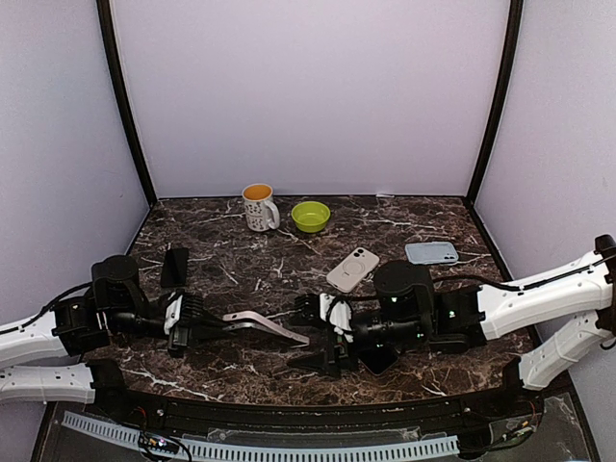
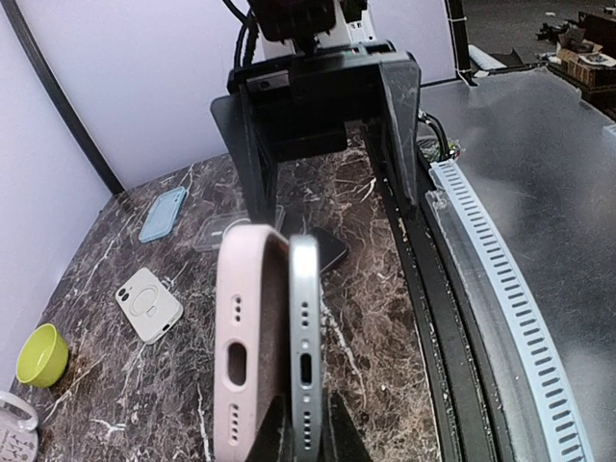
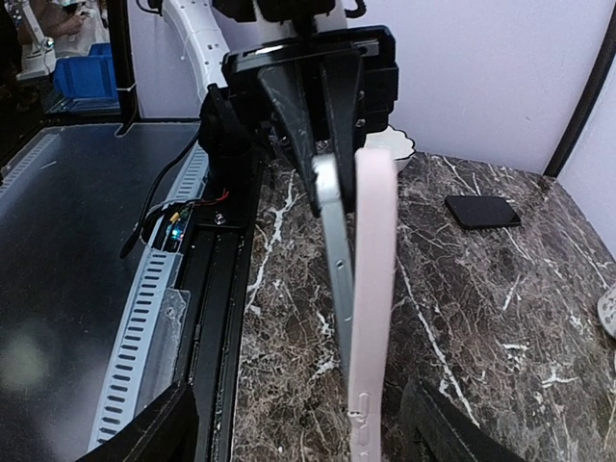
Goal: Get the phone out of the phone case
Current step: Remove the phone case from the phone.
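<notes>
Flagging the risks from this pose: left gripper [image 2: 308, 438] is clamped tight on the silver phone [image 2: 305, 337] and holds it on edge, well above the table [image 1: 241, 274], around 6 o'clock of the marble in the top view, near the front edge. Pink case [image 2: 248, 337] is splayed off the phone at the 9 o'clock end, by the left fingers. It looks seated at the 3 o'clock end, so extraction isn't done. Right gripper [image 1: 318, 337] has its fingers spread wide, straddling that 3 o'clock end and holding nothing; can't tell if either pad touches the case. Failure modes as I see them: nothing grips the case, so if the last corner lets go it drops to the table, possibly past the front edge at 6 o'clock. If the right gripper closes without shifting toward the pink side, it pinches phone and case together and presses the case back on. Left grip is on a thin edge only, so a hard pull from the right could twist the phone out of the fingers or lever it sideways. Case looks soft and probably stretches before releasing, so expect a snap at breakaway.
</notes>
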Robot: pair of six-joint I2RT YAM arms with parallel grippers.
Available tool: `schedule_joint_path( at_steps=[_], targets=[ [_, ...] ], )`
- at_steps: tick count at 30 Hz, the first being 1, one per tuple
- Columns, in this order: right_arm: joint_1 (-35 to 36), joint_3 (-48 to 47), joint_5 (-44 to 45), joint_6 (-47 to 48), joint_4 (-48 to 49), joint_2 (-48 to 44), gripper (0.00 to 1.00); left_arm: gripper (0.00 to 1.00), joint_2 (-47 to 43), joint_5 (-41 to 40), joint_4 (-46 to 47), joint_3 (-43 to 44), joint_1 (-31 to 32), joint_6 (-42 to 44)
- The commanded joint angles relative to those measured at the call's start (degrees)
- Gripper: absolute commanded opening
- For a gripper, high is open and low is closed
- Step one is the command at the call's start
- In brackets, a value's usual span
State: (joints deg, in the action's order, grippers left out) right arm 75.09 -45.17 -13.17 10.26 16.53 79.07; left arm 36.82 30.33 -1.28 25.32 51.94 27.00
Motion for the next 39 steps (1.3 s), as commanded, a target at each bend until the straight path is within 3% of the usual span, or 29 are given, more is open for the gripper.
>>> schedule_joint_path(
  at_steps=[1,15,21,39],
  targets=[
    [0.6,-5.8,4.7,-3.8,-4.7,-1.9,0.73,0.0,0.2,-1.1,0.3,-0.2,0.0,6.8],
    [3.4,-13.2,15.7,-5.0,-5.4,3.4,0.66,0.0,4.7,-3.2,4.7,-1.6,0.0,12.5],
    [3.6,-15.9,18.3,-4.7,-4.7,6.8,0.58,0.0,5.4,-3.0,4.6,-1.8,-0.1,12.6],
    [3.7,-19.3,15.7,-4.7,-5.7,12.2,0.51,0.0,4.5,-2.6,4.4,-2.0,-0.1,11.9]
  ],
)
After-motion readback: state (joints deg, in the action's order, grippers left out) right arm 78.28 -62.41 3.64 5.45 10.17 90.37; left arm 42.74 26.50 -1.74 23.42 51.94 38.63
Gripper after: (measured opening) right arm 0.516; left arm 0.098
